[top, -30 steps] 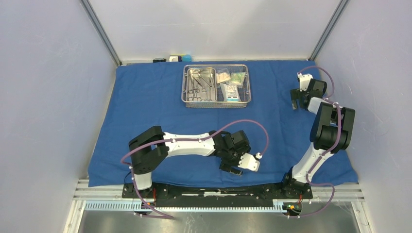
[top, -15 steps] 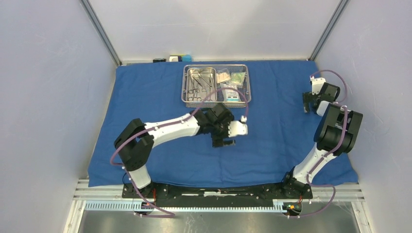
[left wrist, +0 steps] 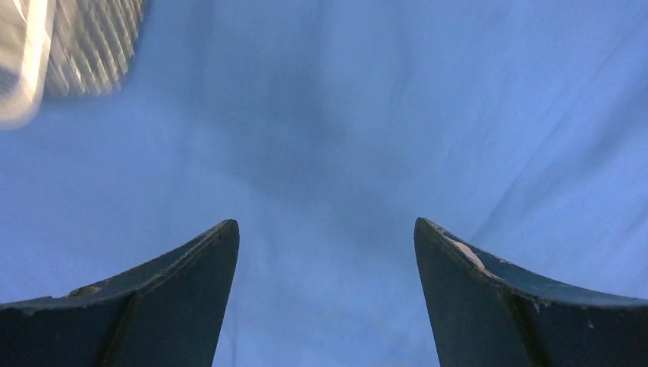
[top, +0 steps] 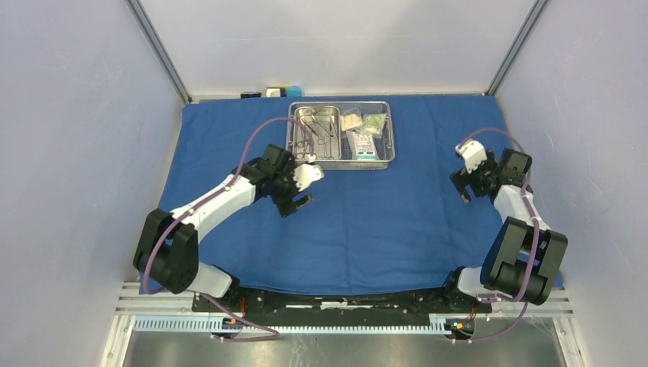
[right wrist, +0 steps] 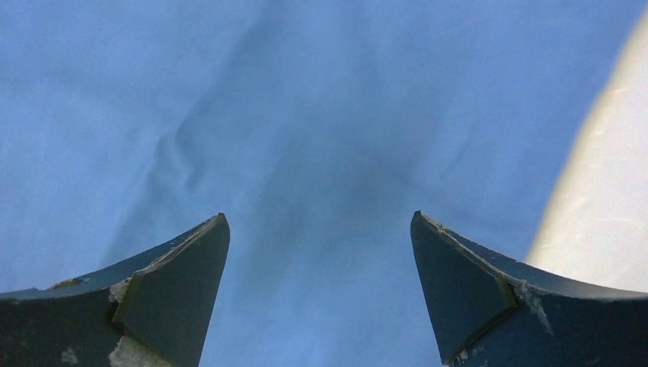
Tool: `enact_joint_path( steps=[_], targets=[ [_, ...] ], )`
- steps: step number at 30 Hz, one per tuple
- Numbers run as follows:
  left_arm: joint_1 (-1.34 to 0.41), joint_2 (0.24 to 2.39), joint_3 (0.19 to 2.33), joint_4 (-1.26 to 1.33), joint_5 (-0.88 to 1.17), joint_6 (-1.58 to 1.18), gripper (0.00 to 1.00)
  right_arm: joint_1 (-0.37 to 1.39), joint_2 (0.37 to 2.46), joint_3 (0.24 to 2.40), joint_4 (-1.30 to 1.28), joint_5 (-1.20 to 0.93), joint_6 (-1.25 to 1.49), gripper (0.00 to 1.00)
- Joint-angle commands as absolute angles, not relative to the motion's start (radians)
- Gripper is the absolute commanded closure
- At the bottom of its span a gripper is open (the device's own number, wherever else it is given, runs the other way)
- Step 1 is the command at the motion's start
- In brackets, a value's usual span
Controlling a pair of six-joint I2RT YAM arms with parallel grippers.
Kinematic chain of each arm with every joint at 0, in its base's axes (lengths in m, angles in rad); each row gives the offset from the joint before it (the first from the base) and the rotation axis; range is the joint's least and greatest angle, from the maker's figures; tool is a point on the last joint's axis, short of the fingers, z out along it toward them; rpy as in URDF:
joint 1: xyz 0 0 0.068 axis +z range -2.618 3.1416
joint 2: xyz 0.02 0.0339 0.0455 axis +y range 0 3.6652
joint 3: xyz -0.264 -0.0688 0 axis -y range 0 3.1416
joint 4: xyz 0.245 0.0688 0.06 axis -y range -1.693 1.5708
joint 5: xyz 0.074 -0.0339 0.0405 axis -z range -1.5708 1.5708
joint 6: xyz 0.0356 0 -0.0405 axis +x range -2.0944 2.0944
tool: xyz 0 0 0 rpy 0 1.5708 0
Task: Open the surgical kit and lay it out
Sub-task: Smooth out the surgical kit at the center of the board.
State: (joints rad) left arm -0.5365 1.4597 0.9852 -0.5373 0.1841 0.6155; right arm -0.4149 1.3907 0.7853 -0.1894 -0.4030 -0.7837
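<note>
Mesh tray [top: 340,163] sits at far centre of blue cloth wrap [top: 382,229], which lies spread flat. Slim instruments [top: 317,131] lie in the tray's left pan, clear packets [top: 361,126] in its right half. Over the cloth just near the tray's left corner, left fingers [left wrist: 176,294] apart, holding nothing. Toward the cloth's right edge, right fingers [right wrist: 474,283] apart, also holding nothing.

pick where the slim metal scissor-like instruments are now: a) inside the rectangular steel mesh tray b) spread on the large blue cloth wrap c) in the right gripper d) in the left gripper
a: the slim metal scissor-like instruments lie in the rectangular steel mesh tray; the left gripper and right gripper are open and empty.
</note>
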Motion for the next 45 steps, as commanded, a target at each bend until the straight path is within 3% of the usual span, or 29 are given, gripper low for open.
enact_joint_path(
  steps=[1,13,21,36,45],
  targets=[
    [-0.386,1.351,0.885,-0.691,0.175,0.758,0.09,-0.419,1.343,0.688,-0.435,-0.414,-1.091,0.04],
    [0.072,1.195,0.762,-0.924,0.176,1.045,0.09,-0.481,1.332,0.591,-0.623,-0.246,-1.349,0.04],
    [0.349,1.22,0.721,-0.99,0.158,1.229,0.09,-0.561,1.298,0.526,-0.693,-0.164,-1.466,0.05],
    [0.539,1.108,0.532,-1.02,0.037,1.468,0.09,-0.572,1.029,0.446,-0.824,-0.097,-1.511,0.03],
    [0.615,1.119,0.537,-1.022,0.011,1.525,0.09,-0.572,1.015,0.368,-0.838,-0.011,-1.539,0.03]
  ],
)
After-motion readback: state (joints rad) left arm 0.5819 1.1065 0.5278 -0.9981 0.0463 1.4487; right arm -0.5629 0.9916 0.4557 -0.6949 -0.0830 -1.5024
